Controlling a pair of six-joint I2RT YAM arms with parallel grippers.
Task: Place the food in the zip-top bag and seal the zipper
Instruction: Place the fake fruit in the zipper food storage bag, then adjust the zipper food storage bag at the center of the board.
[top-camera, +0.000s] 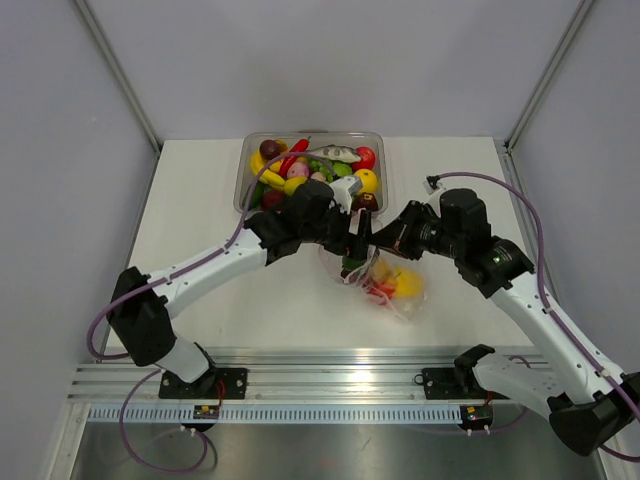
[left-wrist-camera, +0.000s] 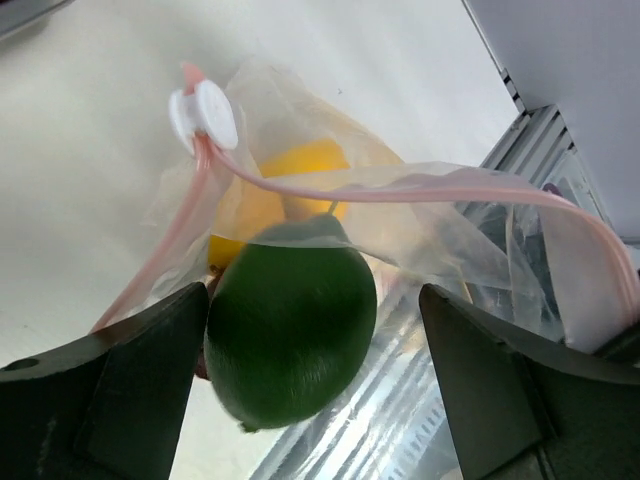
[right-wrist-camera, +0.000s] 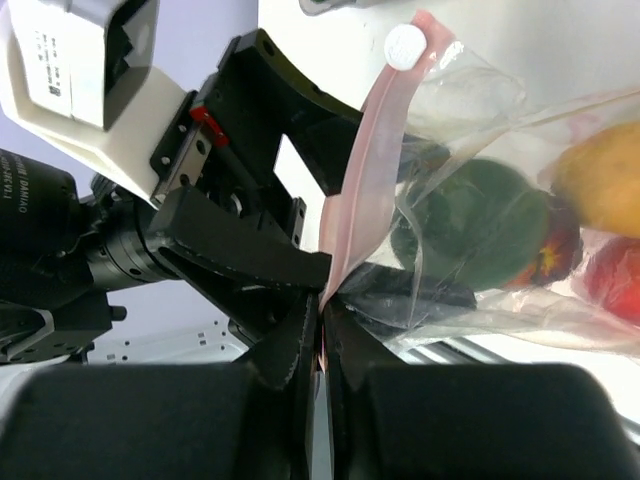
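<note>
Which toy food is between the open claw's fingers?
The dark green fruit, between the left gripper's fingers at the zip-top bag's mouth; the yellow one lies deeper.

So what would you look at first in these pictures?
A big shiny green fruit sits right at the mouth of the zip-top bag, between the wide-open fingers of the left gripper. The right gripper pinches the bag's pink zipper in the middle of the table. Behind them, a clear tub holds colourful toy food.
</note>
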